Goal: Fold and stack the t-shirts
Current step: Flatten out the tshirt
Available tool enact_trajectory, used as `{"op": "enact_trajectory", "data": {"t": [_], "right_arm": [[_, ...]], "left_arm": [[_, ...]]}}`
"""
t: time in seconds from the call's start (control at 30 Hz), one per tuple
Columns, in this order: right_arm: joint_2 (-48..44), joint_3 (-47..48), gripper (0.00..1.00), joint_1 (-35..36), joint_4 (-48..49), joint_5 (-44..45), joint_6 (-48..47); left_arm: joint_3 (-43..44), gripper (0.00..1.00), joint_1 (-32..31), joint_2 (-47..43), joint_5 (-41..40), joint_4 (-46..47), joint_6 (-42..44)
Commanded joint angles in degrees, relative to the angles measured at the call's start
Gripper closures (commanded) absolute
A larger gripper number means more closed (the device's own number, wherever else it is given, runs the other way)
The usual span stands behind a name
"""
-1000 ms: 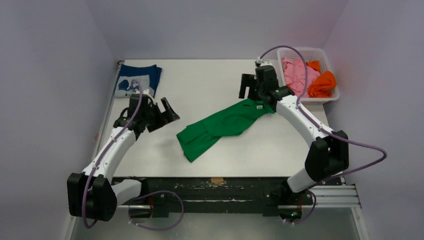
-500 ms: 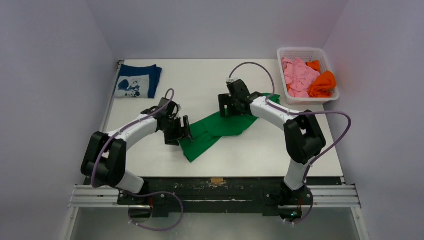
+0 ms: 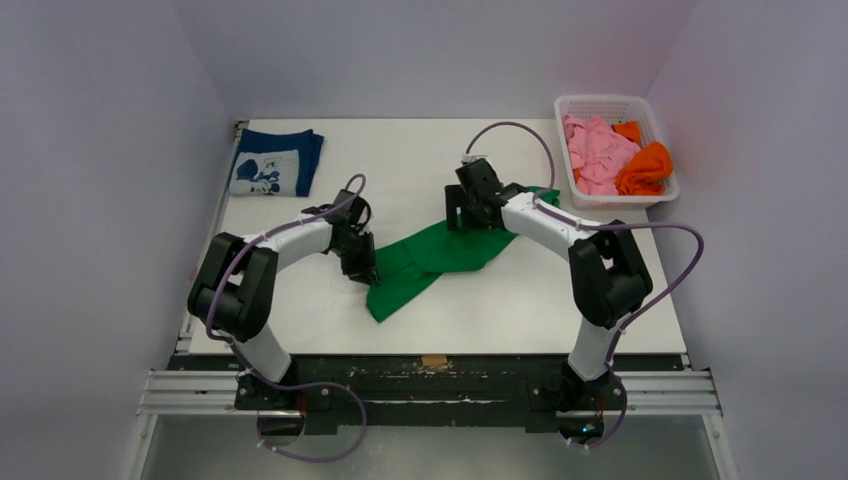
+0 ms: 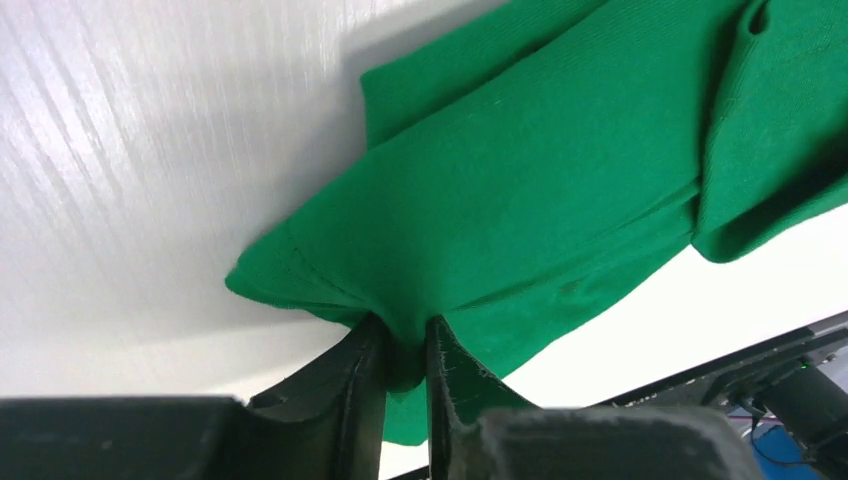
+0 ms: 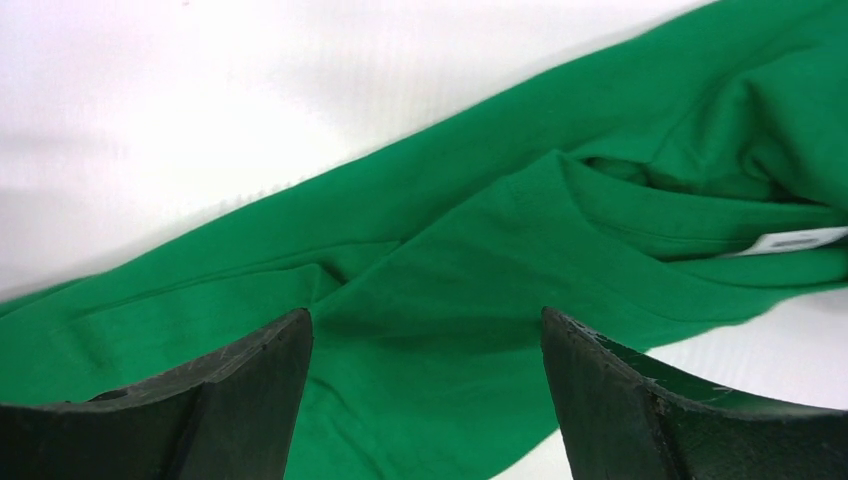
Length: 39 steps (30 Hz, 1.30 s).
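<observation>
Over the last second both arms had swung in to the green t-shirt, crumpled in the middle of the table. The left gripper had clamped its near-left edge. The right gripper hovered by the collar, jaws apart, so spreading seemed about to start.

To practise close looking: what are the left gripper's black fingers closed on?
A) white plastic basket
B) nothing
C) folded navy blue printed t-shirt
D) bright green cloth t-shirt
D: the left wrist view shows the left gripper pinching a fold of the bright green cloth t-shirt.
</observation>
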Motion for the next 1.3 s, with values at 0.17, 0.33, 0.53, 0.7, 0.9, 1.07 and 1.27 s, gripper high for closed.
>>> {"op": "enact_trajectory", "data": {"t": [0.17,0.33,0.53,0.7,0.9,1.07,1.27], "right_arm": [[-5.2,1.9,0.19,-8.8,-3.7,5.7,4.8],[-5.8,1.3,0.2,-13.8,-3.7,7.1,4.6],[-0.1,4.3,0.21,-15.6,-4.2,12.3,6.0],[5.5,6.4,0.28,-16.1,-1.8,12.7,5.4],[5.8,7.0,0.89,-16.5,-0.4,18.2,5.1],[-1.2,4.8,1.0,-16.6,4.4,22.8,3.3],[-17.0,2.1,1.0,-16.6,11.3,25.6,-1.1]], "left_arm": [[4.4,1.0,-0.4,-2.4,-5.6,-2.3,1.7],[5.8,1.0,-0.5,-5.6,-5.7,-3.8,3.1],[7.7,1.0,-0.4,-6.2,-6.1,-4.7,3.9],[8.6,1.0,-0.3,-6.1,-7.1,-4.5,4.1],[10.2,1.0,-0.3,-7.5,-10.7,-4.8,4.2],[13.8,1.0,0.0,-9.8,-13.3,-4.8,5.0],[20.6,1.0,0.6,-14.8,-22.0,-6.2,6.9]]}}
